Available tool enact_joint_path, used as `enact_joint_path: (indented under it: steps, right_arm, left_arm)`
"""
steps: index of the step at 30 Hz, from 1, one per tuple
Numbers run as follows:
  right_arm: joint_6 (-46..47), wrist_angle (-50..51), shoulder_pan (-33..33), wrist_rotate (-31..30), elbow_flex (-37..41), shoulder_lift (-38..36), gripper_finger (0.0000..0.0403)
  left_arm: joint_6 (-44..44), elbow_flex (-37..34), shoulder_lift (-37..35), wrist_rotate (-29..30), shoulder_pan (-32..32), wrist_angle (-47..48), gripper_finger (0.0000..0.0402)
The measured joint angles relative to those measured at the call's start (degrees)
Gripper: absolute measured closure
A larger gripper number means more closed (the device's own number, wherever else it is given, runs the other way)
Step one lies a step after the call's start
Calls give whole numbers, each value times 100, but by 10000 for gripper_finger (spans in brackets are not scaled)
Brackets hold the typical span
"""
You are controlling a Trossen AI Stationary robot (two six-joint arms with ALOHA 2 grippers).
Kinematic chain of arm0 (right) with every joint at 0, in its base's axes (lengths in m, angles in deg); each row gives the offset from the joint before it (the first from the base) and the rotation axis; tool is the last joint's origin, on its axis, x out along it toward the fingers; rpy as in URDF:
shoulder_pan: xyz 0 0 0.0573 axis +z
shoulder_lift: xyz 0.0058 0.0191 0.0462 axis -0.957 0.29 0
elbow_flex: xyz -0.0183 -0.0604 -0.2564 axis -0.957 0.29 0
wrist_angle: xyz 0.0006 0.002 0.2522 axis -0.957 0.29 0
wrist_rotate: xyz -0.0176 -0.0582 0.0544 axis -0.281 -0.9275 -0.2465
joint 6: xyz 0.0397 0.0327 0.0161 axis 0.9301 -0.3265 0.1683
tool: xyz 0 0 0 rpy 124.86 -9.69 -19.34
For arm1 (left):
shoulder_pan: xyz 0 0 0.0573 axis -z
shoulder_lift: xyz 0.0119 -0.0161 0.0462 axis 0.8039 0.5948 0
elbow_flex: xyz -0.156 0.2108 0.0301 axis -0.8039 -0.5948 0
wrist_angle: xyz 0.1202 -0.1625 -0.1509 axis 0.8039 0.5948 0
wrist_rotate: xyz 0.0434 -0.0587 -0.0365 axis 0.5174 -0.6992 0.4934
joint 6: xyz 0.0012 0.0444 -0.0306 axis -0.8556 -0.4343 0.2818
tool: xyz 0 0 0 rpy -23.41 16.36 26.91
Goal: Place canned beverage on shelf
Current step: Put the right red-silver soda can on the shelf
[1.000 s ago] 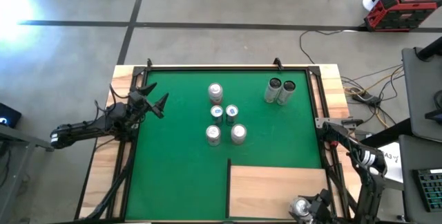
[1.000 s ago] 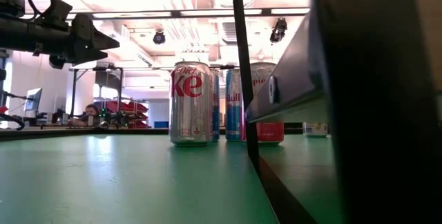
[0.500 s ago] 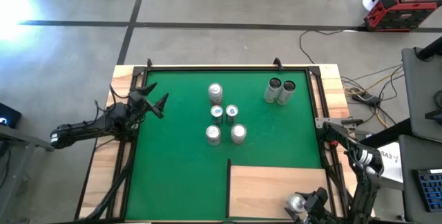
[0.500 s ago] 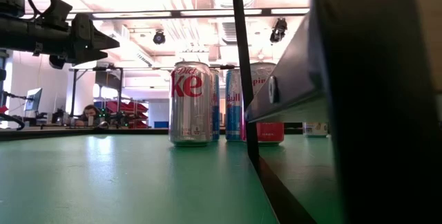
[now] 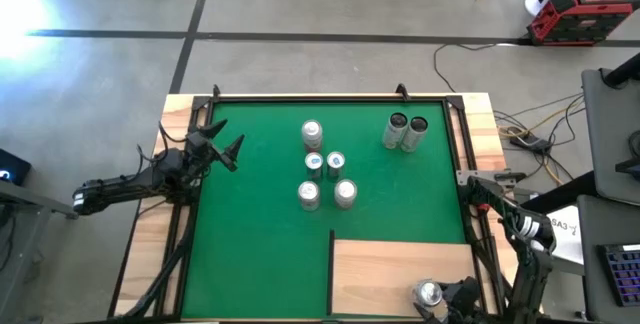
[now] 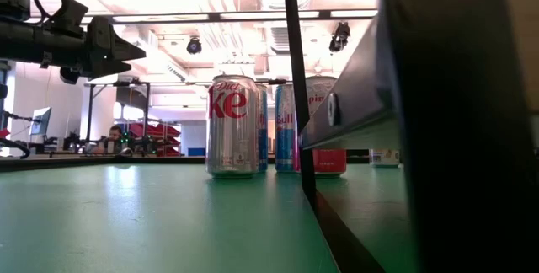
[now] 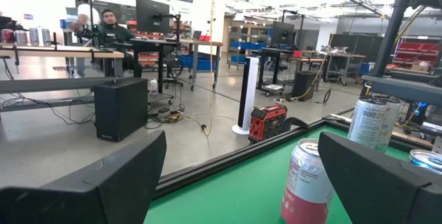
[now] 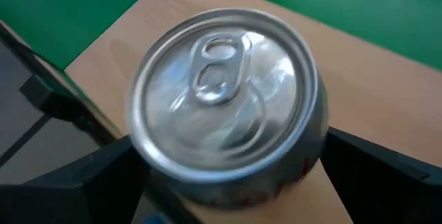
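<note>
We set the can [image 5: 429, 293] upright on the shelf [image 5: 390, 269], near its front edge, so it stands alone; the right gripper [image 5: 452, 298] is released around it, while the left gripper [image 5: 222, 150] waits spread at the mat's [image 5: 260, 214] left side

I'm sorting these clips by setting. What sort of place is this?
Probably a robotics lab or workshop: a green mat on a framed table stands on a bare concrete floor, with desks and monitors behind and a red toolbox nearby.
</note>
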Motion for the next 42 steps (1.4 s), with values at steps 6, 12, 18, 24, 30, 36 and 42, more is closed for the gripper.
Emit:
enact_joint_path:
  steps: [6, 12, 18, 24, 30, 36, 42]
  right_arm:
    - [675, 1, -40, 820, -602, -3, 19]
    - [1691, -14, -171, 1634, -1234, -3, 19]
    - [1618, -152, -351, 1632, -1719, -3, 19]
    - [1584, -495, -374, 1648, -2026, -7, 19]
    - [1584, -646, -376, 1634, -2213, -7, 19]
    - [1448, -635, -374, 1907, -2198, -7, 19]
    - [1623, -641, -431, 2409, -2182, -5, 19]
  left_arm:
    - [0, -1, -1, -1, -1, 0, 38]
    - [-2, 2, 1, 1, 1, 0, 38]
    - [-2, -1, 1, 1, -1, 0, 38]
    - [-2, 1, 0, 1, 1, 0, 38]
    - [-2, 1, 0, -1, 0, 0, 38]
    - [0, -1, -1, 1, 1, 0, 38]
    - [-2, -1, 1, -1, 0, 1, 38]
